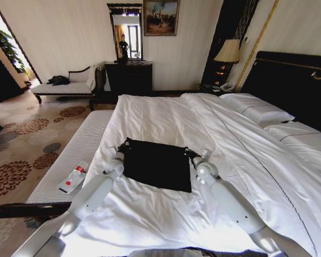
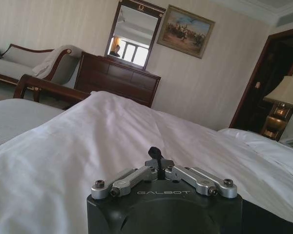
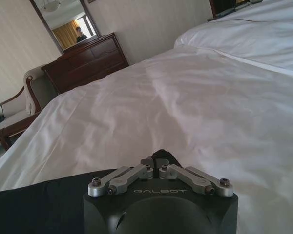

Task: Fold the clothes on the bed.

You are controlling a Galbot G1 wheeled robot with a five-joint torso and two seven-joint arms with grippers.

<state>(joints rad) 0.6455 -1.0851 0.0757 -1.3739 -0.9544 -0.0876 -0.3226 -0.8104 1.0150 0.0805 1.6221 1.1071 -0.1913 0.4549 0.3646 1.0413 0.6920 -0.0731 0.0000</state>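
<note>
The clothes point(image 1: 158, 163), a black T-shirt, lie as a flat dark rectangle on the white duvet of the bed point(image 1: 166, 115), near its front middle. My left gripper point(image 1: 120, 149) sits at the cloth's far left corner and my right gripper point(image 1: 194, 155) at its far right corner. In the left wrist view the left gripper point(image 2: 157, 163) is shut, with a small tuft of black fabric point(image 2: 155, 152) pinched in it. The right gripper point(image 3: 157, 163) is likewise shut on a fold of black fabric point(image 3: 162, 157), and more of the shirt point(image 3: 34, 204) spreads beside it.
A grey padded bench point(image 1: 75, 155) runs along the bed's left side with a red and white object point(image 1: 74, 178) on it. White pillows point(image 1: 262, 110) and the dark headboard point(image 1: 297, 80) are at the right. A dresser point(image 1: 129, 76), a chaise point(image 1: 64, 85) and a lamp point(image 1: 228, 52) stand by the far wall.
</note>
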